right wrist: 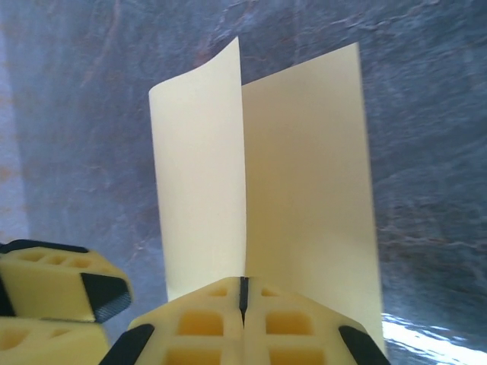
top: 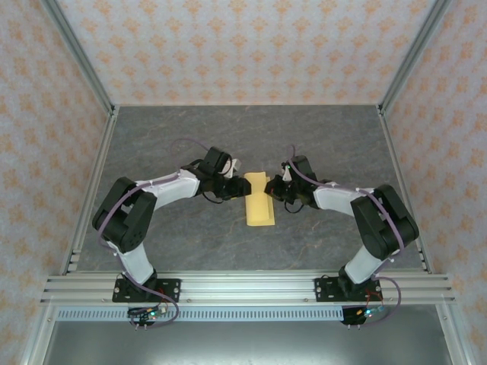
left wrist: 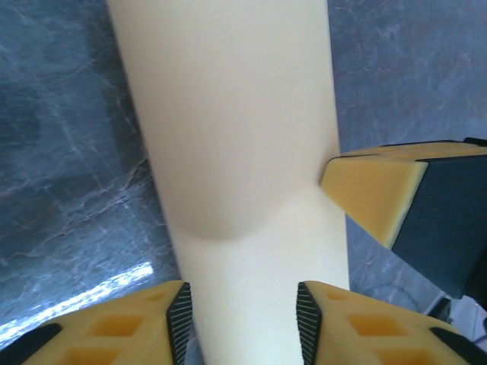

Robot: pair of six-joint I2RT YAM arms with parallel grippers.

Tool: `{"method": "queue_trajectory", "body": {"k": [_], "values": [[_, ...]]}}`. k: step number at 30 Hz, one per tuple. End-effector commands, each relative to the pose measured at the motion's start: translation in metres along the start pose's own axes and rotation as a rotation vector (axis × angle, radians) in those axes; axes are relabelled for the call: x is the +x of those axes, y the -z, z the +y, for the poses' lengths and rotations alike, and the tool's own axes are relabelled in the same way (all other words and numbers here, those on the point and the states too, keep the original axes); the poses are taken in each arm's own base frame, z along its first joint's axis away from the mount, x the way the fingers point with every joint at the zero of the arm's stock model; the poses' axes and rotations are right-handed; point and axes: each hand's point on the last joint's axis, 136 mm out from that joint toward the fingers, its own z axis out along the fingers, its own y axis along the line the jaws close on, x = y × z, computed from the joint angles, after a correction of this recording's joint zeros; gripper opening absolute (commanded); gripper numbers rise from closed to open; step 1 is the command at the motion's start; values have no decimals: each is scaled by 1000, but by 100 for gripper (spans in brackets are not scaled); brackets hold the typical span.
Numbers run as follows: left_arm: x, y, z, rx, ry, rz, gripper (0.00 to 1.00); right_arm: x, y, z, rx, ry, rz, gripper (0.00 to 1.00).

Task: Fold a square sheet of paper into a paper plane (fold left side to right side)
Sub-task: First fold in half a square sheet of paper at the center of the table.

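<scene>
Observed at the centre of the top view: the square sheet of paper (top: 259, 199) lies on the grey bench (top: 167, 137) as a narrow upright strip, one half laid over the other, with an arm at either side. The right pincer (right wrist: 243, 295), at the bottom of its own wrist view, is closed tight, with its fingers meeting on the near edge of the sheet where two layers come together. The left-hand layer curls up off the lower one rather than lying flat. The left pincer (left wrist: 243, 300) stands wide apart at the bottom of its wrist view, the sheet running between its pads (left wrist: 180, 319) unclamped (whether either pad brushes the paper cannot be told). A rounded bulge shows across the middle of that view, so no crease is set. Judgement: the left-to-right fold is in hand, laid over but unpressed. The next move likely calls for matching the free edge to the edge beneath, holding it there, and flattening the rounded fold into a sharp crease without dragging the sheet.
</scene>
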Motion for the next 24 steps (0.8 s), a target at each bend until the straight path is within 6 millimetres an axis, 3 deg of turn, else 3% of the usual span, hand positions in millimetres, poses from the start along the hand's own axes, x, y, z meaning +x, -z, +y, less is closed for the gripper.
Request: {"method": "queue_trajectory", "body": {"k": [1, 10, 16, 23, 24], "values": [[4, 0, 8, -64, -4, 5, 51, -3, 1, -17, 105, 36, -11, 1], [5, -27, 4, -60, 5, 40, 55, -2, -4, -25, 132, 39, -1, 3], [7, -38, 12, -106, 20, 48, 46, -3, -4, -25, 133, 47, -9, 8], [8, -41, 14, -125, 20, 50, 45, -14, 20, -28, 209, 90, -86, 40], [11, -47, 21, -142, 29, 67, 45, -16, 25, -30, 230, 97, -103, 42]]}}
